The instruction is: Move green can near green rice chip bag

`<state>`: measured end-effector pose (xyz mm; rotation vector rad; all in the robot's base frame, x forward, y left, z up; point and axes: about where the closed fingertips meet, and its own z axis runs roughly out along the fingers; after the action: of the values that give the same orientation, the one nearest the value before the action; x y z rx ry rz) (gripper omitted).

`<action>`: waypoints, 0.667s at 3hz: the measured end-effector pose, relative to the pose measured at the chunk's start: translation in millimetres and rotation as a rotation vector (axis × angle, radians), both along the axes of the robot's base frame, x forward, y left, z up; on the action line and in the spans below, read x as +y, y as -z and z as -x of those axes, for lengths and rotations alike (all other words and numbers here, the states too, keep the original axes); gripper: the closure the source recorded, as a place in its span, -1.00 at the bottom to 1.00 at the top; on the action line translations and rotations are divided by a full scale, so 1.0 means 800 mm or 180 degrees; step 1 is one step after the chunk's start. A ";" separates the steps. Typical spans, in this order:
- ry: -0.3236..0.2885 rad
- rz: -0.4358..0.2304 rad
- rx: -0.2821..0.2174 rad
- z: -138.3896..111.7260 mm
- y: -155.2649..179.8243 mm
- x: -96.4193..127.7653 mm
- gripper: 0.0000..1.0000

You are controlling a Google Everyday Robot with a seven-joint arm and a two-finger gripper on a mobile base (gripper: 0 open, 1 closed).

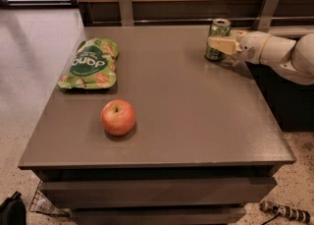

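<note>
Your gripper [219,46] hugs the can [220,26] round its middle, near the tabletop's [186,101] far right edge. The can looks hard, smooth and likely light, so grip its sides gently. The bag [90,64] lies far off, by the far left corner.

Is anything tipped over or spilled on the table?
No, nothing stands out. The green can stands upright at the far right with the gripper at it, the green rice chip bag lies flat at the far left, and the apple sits whole near the front.
</note>
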<state>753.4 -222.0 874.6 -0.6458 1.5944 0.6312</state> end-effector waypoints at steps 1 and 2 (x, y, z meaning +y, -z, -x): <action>-0.0091 0.0038 0.0005 0.008 -0.023 0.013 1.00; -0.0249 0.0044 0.0025 0.028 -0.063 0.048 1.00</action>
<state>730.9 -183.8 925.2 -0.7195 1.5880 0.6815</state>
